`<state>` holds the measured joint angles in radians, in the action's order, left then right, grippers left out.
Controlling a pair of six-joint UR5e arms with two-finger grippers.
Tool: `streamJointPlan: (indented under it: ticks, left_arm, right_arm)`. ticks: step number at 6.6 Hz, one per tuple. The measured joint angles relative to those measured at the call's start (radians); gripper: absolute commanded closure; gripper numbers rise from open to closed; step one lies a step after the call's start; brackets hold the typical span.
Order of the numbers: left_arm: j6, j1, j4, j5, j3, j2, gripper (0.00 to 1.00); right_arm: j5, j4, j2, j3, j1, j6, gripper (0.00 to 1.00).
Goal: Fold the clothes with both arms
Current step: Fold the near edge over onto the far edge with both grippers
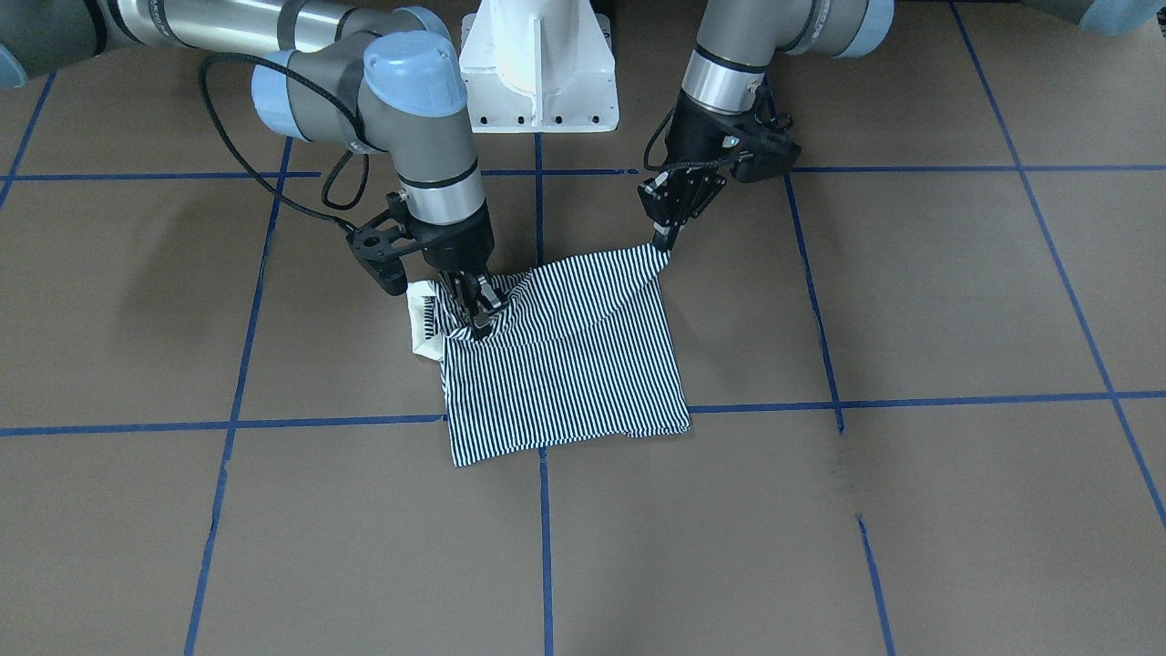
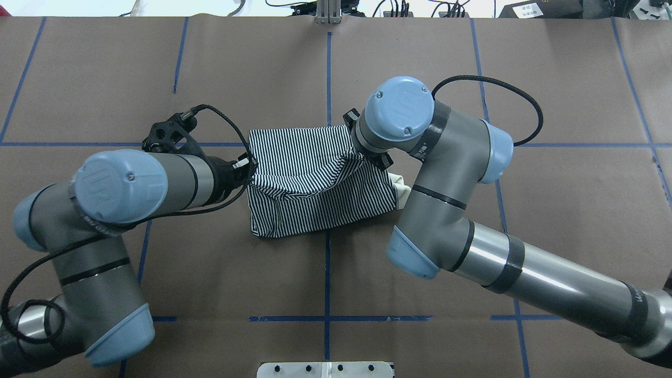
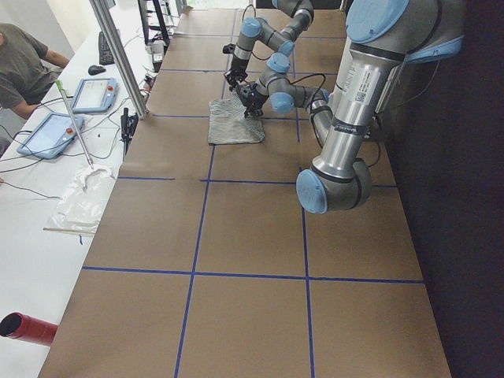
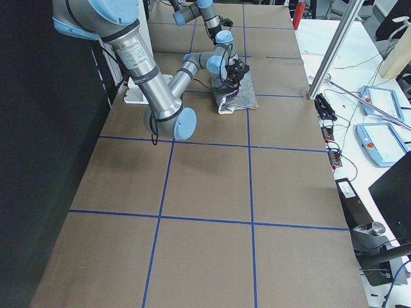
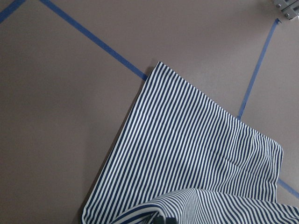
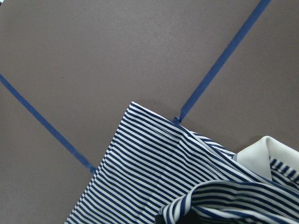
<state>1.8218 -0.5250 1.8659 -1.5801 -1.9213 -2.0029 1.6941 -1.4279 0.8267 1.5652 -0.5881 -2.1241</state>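
Both clamped on shirt point(image 1: 565, 364): L gripper point(image 1: 663, 239) at corner, R gripper point(image 1: 474, 310) (by collar point(image 1: 421, 330)).

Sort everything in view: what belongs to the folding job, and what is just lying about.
Job: striped polo shirt; left gripper and right gripper, each pinching the shirt.
Lying about: white pedestal base; blue-edged tablet; plastic bag; red cylinder.

A striped shirt point(image 3: 232, 126) is being touched on the brown table point(image 3: 252, 236) by the near left gripper point(image 3: 253, 104) and the far right gripper point(image 3: 233, 80). The white bench point(image 3: 47, 169) alongside is being occupied by two tablets point(image 3: 93, 94) and a person point(image 3: 20, 67).
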Motion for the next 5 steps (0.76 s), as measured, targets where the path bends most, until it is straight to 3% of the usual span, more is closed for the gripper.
streamJointPlan:
  ticks: [1,2,3,4,5]
  left_arm:
    - [-0.053,-0.044,0.085,-0.001,0.134,-0.041,0.66]
    - [-0.126,-0.092,0.171,-0.001,0.301,-0.101,0.50]
    - [-0.219,-0.141,0.249,-0.002,0.444,-0.158,0.46]
    - [-0.297,-0.179,0.308,-0.008,0.519,-0.187,0.46]
    - [-0.326,-0.200,0.335,-0.035,0.524,-0.187,0.55]
  right_arm:
    - [0.027,0.065,-0.036,-0.108,-0.022,0.004,0.01]
    - [0.070,0.136,-0.084,-0.235,-0.057,0.033,0.00]
    - [0.107,0.187,-0.142,-0.358,-0.092,0.103,0.00]
    - [0.139,0.218,-0.182,-0.435,-0.126,0.178,0.00]
    - [0.179,0.229,-0.199,-0.462,-0.159,0.226,0.00]
